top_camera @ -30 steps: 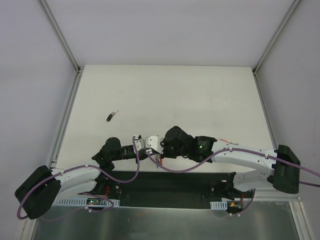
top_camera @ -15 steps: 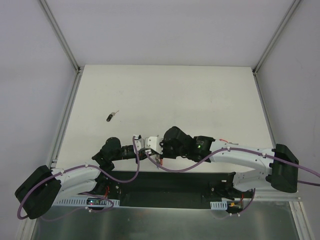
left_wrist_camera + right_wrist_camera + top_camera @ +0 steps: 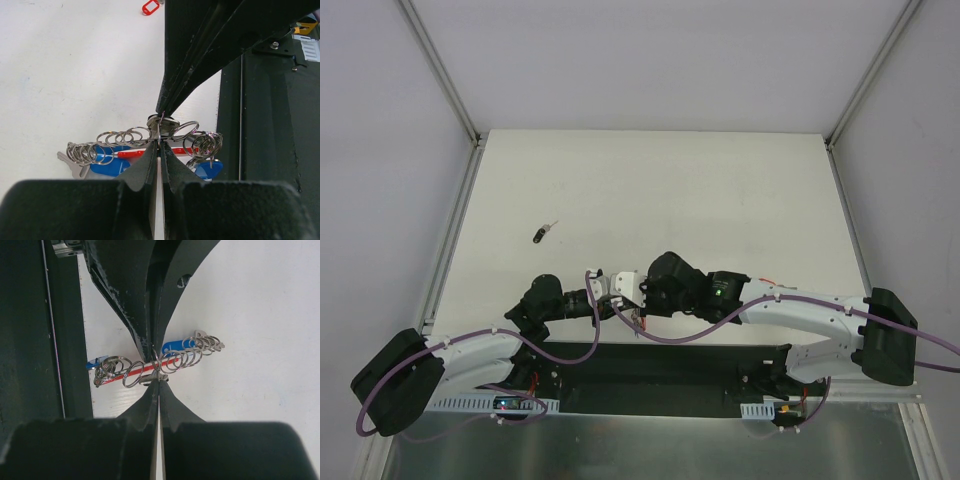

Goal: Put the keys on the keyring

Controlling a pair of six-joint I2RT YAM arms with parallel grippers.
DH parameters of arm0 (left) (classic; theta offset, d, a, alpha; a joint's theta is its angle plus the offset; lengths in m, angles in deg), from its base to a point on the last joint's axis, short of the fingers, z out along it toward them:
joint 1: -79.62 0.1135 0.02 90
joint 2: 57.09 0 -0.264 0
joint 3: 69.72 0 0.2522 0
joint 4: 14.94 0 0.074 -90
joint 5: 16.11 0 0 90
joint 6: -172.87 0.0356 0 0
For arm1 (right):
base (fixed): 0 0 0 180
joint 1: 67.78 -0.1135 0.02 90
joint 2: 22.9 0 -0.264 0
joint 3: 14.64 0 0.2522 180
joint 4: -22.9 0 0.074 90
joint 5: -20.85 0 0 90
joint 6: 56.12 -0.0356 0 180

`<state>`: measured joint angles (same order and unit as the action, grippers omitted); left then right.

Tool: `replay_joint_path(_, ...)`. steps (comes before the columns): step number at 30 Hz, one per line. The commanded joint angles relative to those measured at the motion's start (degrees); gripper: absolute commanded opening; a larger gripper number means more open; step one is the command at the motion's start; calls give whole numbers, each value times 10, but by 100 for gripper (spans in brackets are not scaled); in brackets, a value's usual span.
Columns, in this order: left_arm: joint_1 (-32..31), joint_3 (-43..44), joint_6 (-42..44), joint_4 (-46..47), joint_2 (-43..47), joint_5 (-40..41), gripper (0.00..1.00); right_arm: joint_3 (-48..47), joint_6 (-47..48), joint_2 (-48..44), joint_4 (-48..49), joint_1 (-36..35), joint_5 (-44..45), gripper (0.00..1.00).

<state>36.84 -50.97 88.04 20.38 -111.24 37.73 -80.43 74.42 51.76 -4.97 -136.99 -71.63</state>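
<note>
The keyring (image 3: pixel 150 152) hangs between my grippers above the table's near edge, its red band strung with several small split rings and blue tags (image 3: pixel 107 159); it also shows in the right wrist view (image 3: pixel 135 371). My left gripper (image 3: pixel 159 146) is shut on one thin split ring of it. My right gripper (image 3: pixel 159 379) meets it tip to tip and is shut on a small grey metal piece (image 3: pixel 164 122), apparently a key, at that same ring. In the top view both grippers (image 3: pixel 625 298) touch and hide the keyring. Another black-headed key (image 3: pixel 542 234) lies loose, far left.
A small red oval tag (image 3: pixel 150 7) lies on the white table beyond the right arm. The black base plate (image 3: pixel 270 125) and its edge run right beside the keyring. Metal frame rails (image 3: pixel 450 250) border the table's sides.
The right gripper is still at the left gripper's tips. The left arm and the loose key have not moved.
</note>
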Motion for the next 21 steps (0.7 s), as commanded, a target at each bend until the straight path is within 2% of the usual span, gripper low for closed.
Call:
replay_joint_path(1, -5, 5, -9, 58, -2, -17, 0, -4, -6, -2, 26, 1, -24, 1)
replay_joint_path(21, -5, 10, -5, 66, -12, -55, 0, -1, 1, 4, 36, 8, -60, 1)
